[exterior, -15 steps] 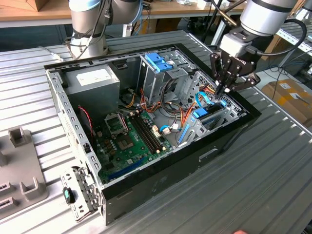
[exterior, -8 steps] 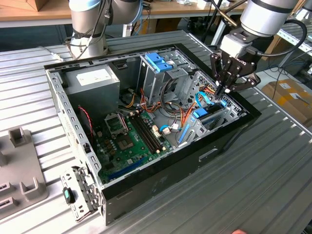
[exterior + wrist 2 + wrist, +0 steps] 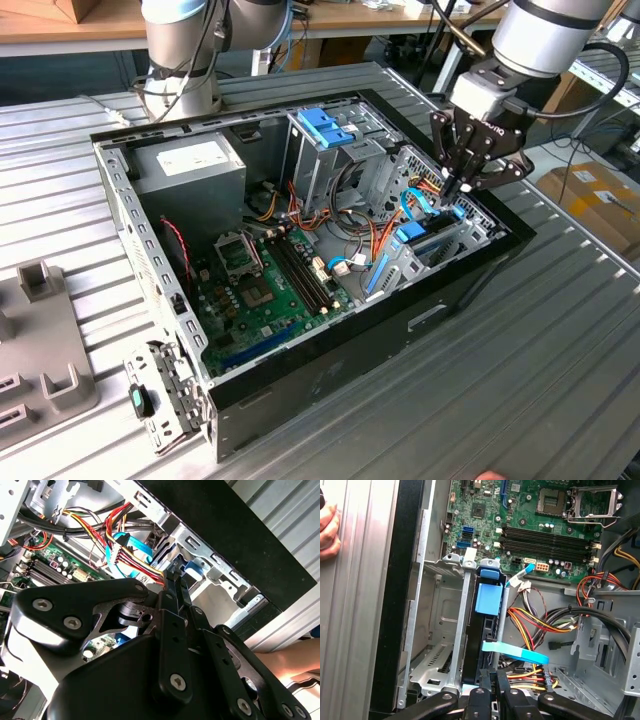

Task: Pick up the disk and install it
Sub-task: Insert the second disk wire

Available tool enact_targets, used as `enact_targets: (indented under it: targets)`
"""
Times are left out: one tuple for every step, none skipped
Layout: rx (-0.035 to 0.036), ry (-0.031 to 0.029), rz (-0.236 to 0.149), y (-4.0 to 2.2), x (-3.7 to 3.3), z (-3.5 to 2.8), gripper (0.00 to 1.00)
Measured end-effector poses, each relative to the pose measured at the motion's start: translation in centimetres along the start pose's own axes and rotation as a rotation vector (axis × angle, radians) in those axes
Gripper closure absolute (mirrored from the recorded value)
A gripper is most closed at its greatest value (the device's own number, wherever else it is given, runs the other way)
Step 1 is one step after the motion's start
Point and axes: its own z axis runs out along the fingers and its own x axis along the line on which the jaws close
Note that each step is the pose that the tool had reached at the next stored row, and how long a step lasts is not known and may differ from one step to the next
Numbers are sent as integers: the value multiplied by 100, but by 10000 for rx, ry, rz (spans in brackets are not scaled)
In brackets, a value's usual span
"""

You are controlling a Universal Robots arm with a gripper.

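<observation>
The disk (image 3: 487, 600) stands on edge in the metal drive bay (image 3: 440, 630) at the case's corner on the exterior view's right, its light blue side rail facing up. In the exterior view the disk (image 3: 428, 238) shows as a blue strip inside that bay. My gripper (image 3: 453, 188) hangs right over the bay, shut, with its fingertips together and nothing between them. In both wrist views the black fingers (image 3: 496, 687) (image 3: 176, 587) meet just above the disk's near end; whether they touch it I cannot tell.
The open computer case (image 3: 480, 275) lies on a ribbed metal table. Inside are the motherboard (image 3: 262, 290), a grey power supply (image 3: 190, 165), a drive cage with a blue latch (image 3: 325, 125) and loose coloured cables (image 3: 540, 622). A person's hand (image 3: 327, 527) rests beside the case.
</observation>
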Motion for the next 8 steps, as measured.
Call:
enact_targets:
  targets:
    - [0,1,-1,0,0,0,84]
    - [0,0,0,2,0,1,84]
    - [0,-3,2,7,-1,5,84]
    - [0,-2,1,9,-2,7,84]
    - [0,0,0,9,-2,7,84]
    - [0,0,0,10,-2,9,84]
    - [0,0,0,10,-2,11,84]
    - [0,0,0,10,-2,11,84]
